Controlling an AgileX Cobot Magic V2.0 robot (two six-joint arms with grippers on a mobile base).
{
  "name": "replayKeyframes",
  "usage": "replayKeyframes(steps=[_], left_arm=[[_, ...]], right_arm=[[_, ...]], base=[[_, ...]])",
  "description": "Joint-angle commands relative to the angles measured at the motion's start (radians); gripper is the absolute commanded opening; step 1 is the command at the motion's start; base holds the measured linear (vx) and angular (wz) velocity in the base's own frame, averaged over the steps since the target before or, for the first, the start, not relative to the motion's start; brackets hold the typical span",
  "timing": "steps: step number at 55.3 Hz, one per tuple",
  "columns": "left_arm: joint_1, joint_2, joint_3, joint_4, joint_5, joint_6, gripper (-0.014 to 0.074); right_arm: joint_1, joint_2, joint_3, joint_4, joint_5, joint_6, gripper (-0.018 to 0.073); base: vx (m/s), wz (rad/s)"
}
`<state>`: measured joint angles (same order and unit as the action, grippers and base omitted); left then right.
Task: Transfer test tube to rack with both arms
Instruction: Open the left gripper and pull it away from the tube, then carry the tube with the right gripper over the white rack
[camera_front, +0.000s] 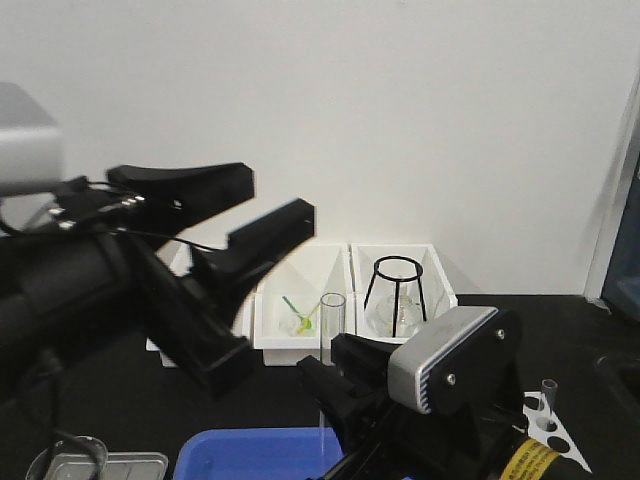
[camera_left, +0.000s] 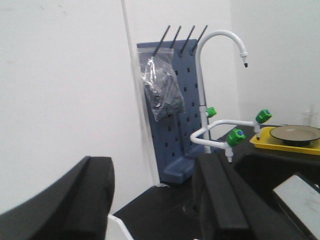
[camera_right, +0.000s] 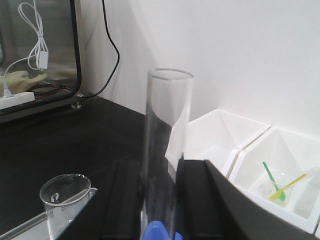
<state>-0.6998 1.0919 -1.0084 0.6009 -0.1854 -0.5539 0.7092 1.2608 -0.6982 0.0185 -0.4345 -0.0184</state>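
My right gripper (camera_front: 330, 385) is shut on the test tube (camera_front: 332, 335), a slim clear glass tube held upright above a blue tub. In the right wrist view the tube (camera_right: 168, 130) stands between the two black fingers, open rim up, and the gripper (camera_right: 160, 200) clamps it around the middle. My left gripper (camera_front: 282, 198) is open and empty, raised to the upper left of the tube and apart from it. In the left wrist view the gripper (camera_left: 150, 210) has its jaws wide apart with nothing between them. Only a corner of the white rack (camera_front: 550, 425) shows at the lower right, behind the right arm.
Three white bins (camera_front: 300, 305) stand at the back; one holds a black wire stand (camera_front: 396, 290) and a flask. A blue tub (camera_front: 250, 452) lies below the tube. A glass beaker (camera_right: 64, 200) stands at the lower left. A white tap (camera_left: 215, 90) and a blue peg board (camera_left: 170, 105) show in the left wrist view.
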Motion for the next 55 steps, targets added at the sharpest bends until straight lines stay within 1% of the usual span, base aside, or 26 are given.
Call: replayKeyframes(steps=[1,4,7,12,16,20,23,32,38,42,49,53,55], left_arm=[[-0.006,-0.088,-0.034,-0.022,0.091,0.009,0.0391],[-0.006,-0.121,-0.034,-0.022,0.172,0.009,0.0337],[-0.006,-0.149,-0.034,-0.022,0.256,0.009,0.0260],[-0.006,-0.178,-0.034,-0.020,0.350,0.010,0.0165],[-0.006,-0.191,-0.034,-0.018,0.403,0.010,0.0081],[-0.006,-0.191,-0.034,-0.018,0.432,0.010,0.0027],[-0.006,-0.191,-0.034,-0.019,0.448,0.010,-0.0010],[-0.006,-0.189,-0.034,-0.021,0.453,0.010,-0.0007],[-0.006,-0.189,-0.034,-0.021,0.458,0.010,-0.0006],[-0.006,-0.189,-0.034,-0.021,0.462,0.010,-0.0006],[-0.006,-0.189,-0.034,-0.021,0.473,0.010,-0.0006],[-0.006,-0.189,-0.034,-0.021,0.473,0.010,-0.0006],[-0.006,-0.189,-0.034,-0.021,0.473,0.010,-0.0004]], right_arm=[[-0.002,-0.023,-0.035,-0.012,-0.110,-0.027,-0.0009],[-0.002,-0.023,-0.035,-0.012,-0.122,-0.037,-0.0008],[-0.002,-0.023,-0.033,-0.012,-0.146,-0.055,-0.0008],[-0.002,-0.024,0.002,0.013,-0.240,-0.090,-0.0008],[-0.014,-0.026,0.050,0.109,-0.343,-0.138,-0.0008],[-0.040,-0.035,0.105,0.195,-0.425,-0.176,-0.0008],[-0.070,-0.055,0.149,0.245,-0.467,-0.229,-0.0008],[-0.179,-0.155,0.217,0.299,-0.460,-0.324,-0.0008],[-0.282,-0.226,0.246,0.341,-0.420,-0.366,-0.0008],[-0.354,-0.250,0.263,0.361,-0.392,-0.367,-0.0008],[-0.472,-0.261,0.299,0.361,-0.378,-0.349,-0.0008],[-0.515,-0.261,0.327,0.357,-0.388,-0.299,-0.0008],[-0.532,-0.261,0.345,0.347,-0.407,-0.250,-0.0008]], base=[[0.00,0.00],[0.00,0.00],[0.00,0.00],[0.00,0.00],[0.00,0.00],[0.00,0.00],[0.00,0.00],[0.00,0.00],[0.00,0.00],[0.00,0.00],[0.00,0.00],[0.00,0.00],[0.00,0.00]])
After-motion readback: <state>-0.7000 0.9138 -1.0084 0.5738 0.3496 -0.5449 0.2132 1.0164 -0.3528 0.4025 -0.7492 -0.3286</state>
